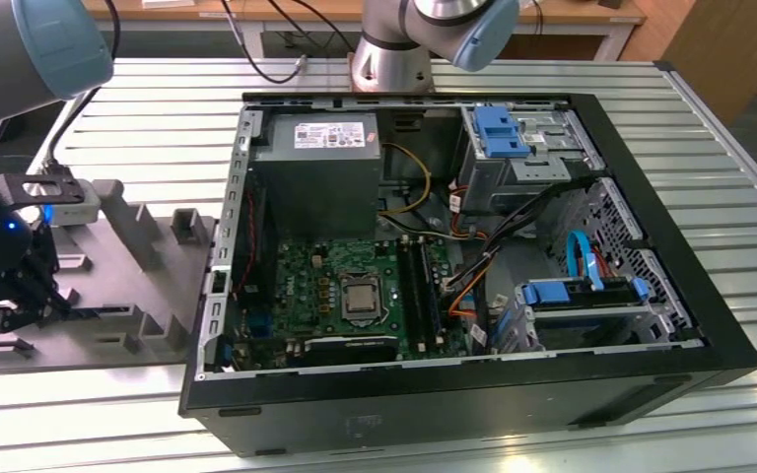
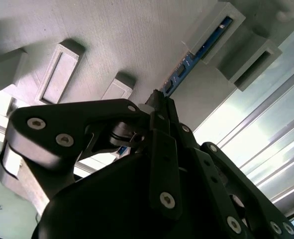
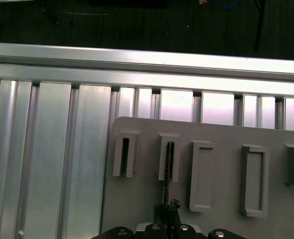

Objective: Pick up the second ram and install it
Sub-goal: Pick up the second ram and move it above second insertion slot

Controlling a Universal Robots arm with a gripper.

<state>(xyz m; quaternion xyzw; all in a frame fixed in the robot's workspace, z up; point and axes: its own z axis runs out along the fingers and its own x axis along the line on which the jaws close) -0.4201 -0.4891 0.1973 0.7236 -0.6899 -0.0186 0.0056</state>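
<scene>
Gripping the second ram (image 2: 196, 55) by one end, my gripper (image 2: 159, 98) is pinched narrow on it. The stick sits edgewise in a slot of the grey holder (image 3: 221, 134). Grasp made; lift-out and installation not yet done.

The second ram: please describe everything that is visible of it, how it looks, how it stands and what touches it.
The second ram is a long, thin, dark-blue board, seen nearly edge-on in both wrist views. It has small parts and a pale patch along its side. It stands on its long edge in a raised slot of the grey holder plate. The gripper is shut on its near end, and its far end sits inside the slot.
</scene>
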